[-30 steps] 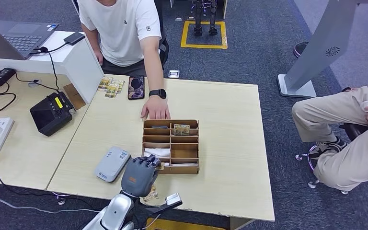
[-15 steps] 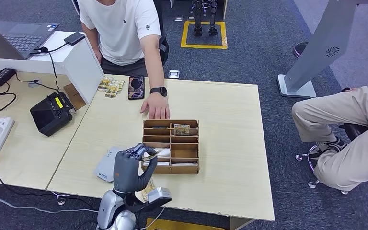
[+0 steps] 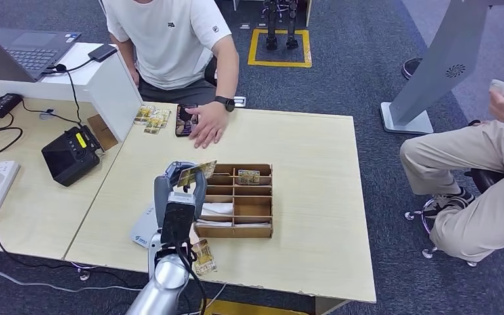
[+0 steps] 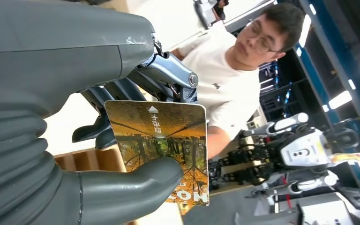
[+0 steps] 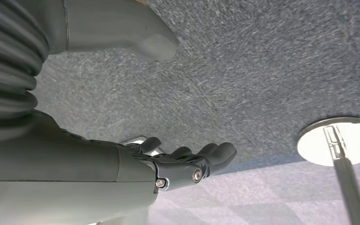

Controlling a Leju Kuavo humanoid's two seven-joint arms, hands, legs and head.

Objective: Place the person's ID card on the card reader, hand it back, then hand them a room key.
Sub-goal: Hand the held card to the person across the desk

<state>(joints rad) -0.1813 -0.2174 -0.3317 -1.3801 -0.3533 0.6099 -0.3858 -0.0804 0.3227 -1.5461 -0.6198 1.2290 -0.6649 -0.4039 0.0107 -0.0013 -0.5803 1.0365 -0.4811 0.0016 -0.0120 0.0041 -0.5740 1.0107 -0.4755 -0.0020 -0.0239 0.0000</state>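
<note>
I had the left hand (image 3: 178, 197) raised above the near-left part of the tabletop (image 3: 315, 223), just left of the wooden card organizer (image 3: 235, 200). It pinched the room key card (image 3: 195, 173) between thumb and fingers; in the left wrist view the thumb (image 4: 136, 180) lay across the card's printed face (image 4: 164, 140) and the darker fingers backed it from behind. The right hand (image 5: 187, 166) hung over carpet, its fingers loosely spread and holding nothing.

The person's hand (image 3: 205, 126) rested near the far edge, beside a phone (image 3: 185, 119) and a few loose cards (image 3: 151, 119), well apart from my card. That gap was my main worry: if I let go before they reached out, the card would drop onto the organizer or the tabletop. The thumb reached well onto the card, to about its middle, but I judged a quick reach could twist it loose.

The card reader (image 3: 146, 231) sat at the near edge under my forearm, and another card (image 3: 202, 257) lay nearby; a careless sweep of the arm could knock either.
</note>
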